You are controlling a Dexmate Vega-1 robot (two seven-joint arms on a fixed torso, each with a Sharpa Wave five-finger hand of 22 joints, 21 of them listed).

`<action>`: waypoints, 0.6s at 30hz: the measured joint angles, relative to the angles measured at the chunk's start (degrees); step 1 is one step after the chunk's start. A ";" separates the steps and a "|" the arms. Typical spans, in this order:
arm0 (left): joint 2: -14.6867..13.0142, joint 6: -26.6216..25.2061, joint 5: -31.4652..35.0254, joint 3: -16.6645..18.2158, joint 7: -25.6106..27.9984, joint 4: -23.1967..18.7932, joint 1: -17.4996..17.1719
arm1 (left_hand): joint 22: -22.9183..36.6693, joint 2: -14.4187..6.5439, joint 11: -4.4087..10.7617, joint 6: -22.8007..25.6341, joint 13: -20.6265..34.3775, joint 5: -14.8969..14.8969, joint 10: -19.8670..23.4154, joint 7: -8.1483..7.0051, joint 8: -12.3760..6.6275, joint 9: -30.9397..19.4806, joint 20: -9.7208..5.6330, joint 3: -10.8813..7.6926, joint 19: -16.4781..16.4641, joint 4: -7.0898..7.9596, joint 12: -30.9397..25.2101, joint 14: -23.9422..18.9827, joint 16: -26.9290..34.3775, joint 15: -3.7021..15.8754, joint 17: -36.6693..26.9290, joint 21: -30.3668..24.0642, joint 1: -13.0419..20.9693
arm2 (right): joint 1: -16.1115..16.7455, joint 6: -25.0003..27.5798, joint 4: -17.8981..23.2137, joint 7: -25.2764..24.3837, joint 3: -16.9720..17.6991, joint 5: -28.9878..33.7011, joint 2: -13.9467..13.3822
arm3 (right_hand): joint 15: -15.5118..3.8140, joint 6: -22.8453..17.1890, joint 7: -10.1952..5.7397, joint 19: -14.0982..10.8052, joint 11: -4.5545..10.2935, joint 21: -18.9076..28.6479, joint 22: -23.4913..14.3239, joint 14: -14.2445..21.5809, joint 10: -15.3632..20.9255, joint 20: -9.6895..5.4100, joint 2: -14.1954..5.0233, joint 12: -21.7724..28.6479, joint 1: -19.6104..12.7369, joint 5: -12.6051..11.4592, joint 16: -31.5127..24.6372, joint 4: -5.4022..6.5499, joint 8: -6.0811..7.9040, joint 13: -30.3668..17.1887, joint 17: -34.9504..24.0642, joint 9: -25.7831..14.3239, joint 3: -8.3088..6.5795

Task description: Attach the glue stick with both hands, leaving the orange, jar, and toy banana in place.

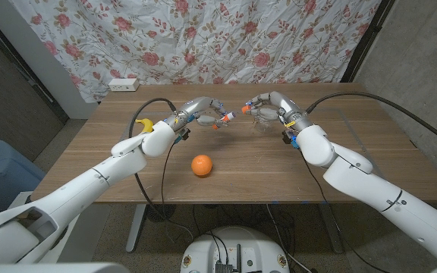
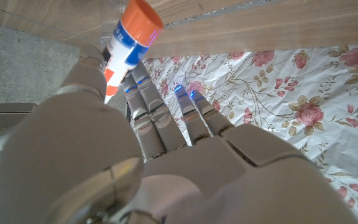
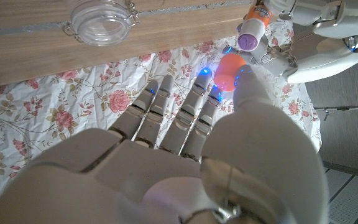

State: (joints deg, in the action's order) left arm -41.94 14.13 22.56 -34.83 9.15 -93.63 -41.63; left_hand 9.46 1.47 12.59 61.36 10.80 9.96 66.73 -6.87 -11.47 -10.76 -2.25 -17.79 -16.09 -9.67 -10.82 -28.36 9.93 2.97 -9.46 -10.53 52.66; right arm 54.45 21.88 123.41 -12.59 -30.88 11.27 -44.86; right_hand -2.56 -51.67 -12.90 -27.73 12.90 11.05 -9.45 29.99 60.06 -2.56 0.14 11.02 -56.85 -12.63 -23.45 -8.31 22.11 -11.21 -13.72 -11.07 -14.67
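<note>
Two white robot arms reach in over a wooden table (image 1: 370,152) and meet above its far middle. The left hand (image 1: 203,112) holds a glue stick body (image 1: 222,119), a white tube with an orange end, pinched between thumb and fingers and raised off the tabletop; in the left wrist view the tube (image 2: 128,45) sticks out past the thumb. The right hand (image 1: 262,104) faces it from just beside, pinching a small orange cap (image 1: 246,109) between thumb and fingertips. In the right wrist view the cap (image 3: 231,71) glows orange at the fingertips, close to the open purple-rimmed end of the tube (image 3: 252,38) and not touching it.

A clear glass jar (image 1: 264,121) with a wire clasp stands on the table beneath the right hand. An orange (image 1: 201,165) sits alone near the table's middle, nearer the robot and well apart from both hands. A yellow toy banana (image 1: 146,125) lies by the left forearm. A floral curtain (image 1: 226,38) hangs behind the table
</note>
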 measured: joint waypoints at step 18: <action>0.49 0.95 0.06 -0.19 -0.26 0.95 0.71 | 0.00 -0.08 0.00 0.00 0.02 -0.05 0.00 0.00 -0.22 0.00 0.00 0.24 0.00 0.07 0.01 0.00 0.00 0.00 0.00 0.00 -0.08 | -2.19 -0.45 -1.80 0.92 -1.79 0.37 1.17 | 0.00 0.00 0.00 0.00 -0.23 0.00 0.00 0.00 -0.38 0.00 0.00 0.00 0.00 0.00 0.00 0.24 -0.30 0.00 0.01 0.02 0.23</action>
State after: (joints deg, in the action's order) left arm -41.45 15.08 22.62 -35.02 8.89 -92.68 -40.92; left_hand 9.46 1.38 12.59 61.36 10.82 9.91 66.72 -6.87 -11.69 -10.76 -2.25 -17.54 -16.09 -9.60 -10.80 -28.36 9.93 2.97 -9.46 -10.52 52.57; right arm 52.26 21.43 121.62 -11.67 -32.66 11.64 -43.70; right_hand -2.56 -51.66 -12.90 -27.72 12.66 11.05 -9.45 29.99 59.68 -2.56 0.14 11.02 -56.84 -12.63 -23.45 -8.07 21.81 -11.21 -13.71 -11.05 -14.44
